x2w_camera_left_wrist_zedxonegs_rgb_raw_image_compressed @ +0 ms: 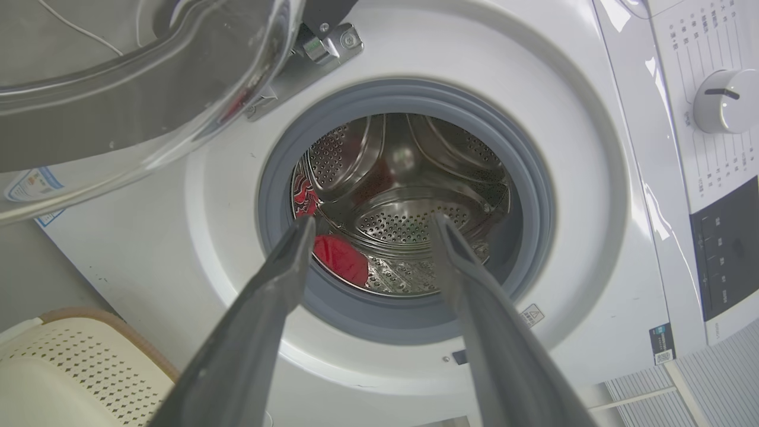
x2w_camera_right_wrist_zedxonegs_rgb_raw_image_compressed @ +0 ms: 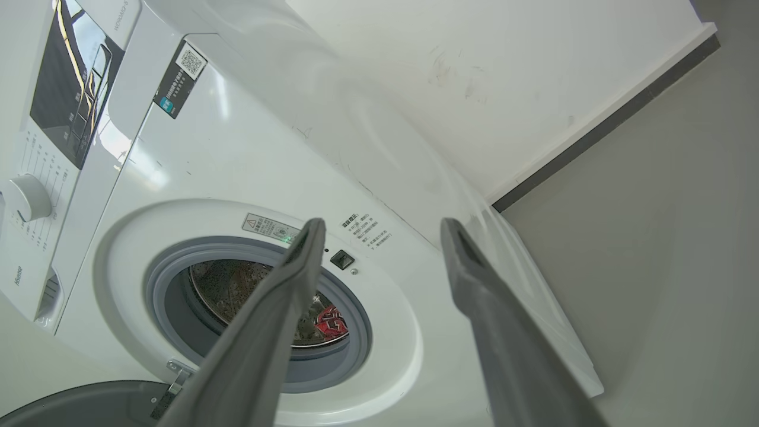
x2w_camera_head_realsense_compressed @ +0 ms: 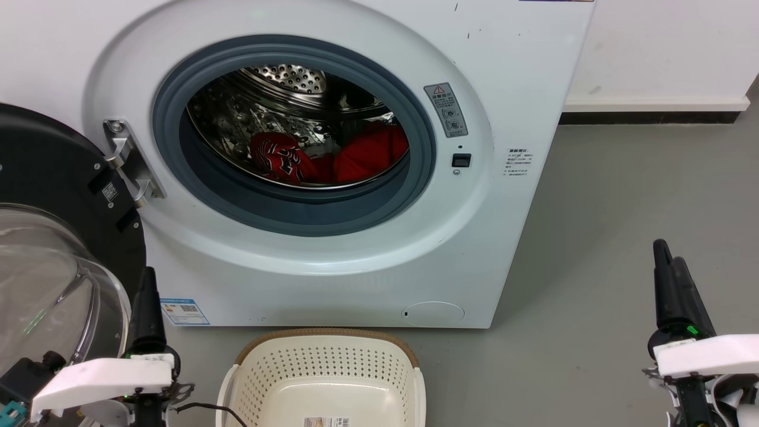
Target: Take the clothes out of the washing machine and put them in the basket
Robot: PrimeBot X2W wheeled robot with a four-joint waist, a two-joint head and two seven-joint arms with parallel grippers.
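Grey floor [x2w_camera_head_realsense_compressed: 593,237], white washing machine [x2w_camera_head_realsense_compressed: 332,279] standing ahead of the left fingers [x2w_camera_head_realsense_compressed: 146,308], cream basket [x2w_camera_head_realsense_compressed: 323,362] just to their right.

Brand: "Hisense" [x2w_camera_right_wrist_zedxonegs_rgb_raw_image_compressed: 19,276], grey letters on the washing machine [x2w_camera_right_wrist_zedxonegs_rgb_raw_image_compressed: 237,160] front, below the dial [x2w_camera_right_wrist_zedxonegs_rgb_raw_image_compressed: 28,197].
Warning sticker [x2w_camera_head_realsense_compressed: 445,110]: red triangle with "!", on the machine front; small print unreadable.
Notice label [x2w_camera_head_realsense_compressed: 520,161]: Chinese lines, too small to read.
QR codes: 3, on the door sticker [x2w_camera_head_realsense_compressed: 109,191], blue corner label [x2w_camera_head_realsense_compressed: 185,311] and dark top sticker [x2w_camera_right_wrist_zedxonegs_rgb_raw_image_compressed: 181,74].
Basket [x2w_camera_head_realsense_compressed: 326,334] tag [x2w_camera_head_realsense_compressed: 326,422]: barcode, digits unreadable.
Model print [x2w_camera_right_wrist_zedxonegs_rgb_raw_image_compressed: 124,15]: starts "W", rest blurred.
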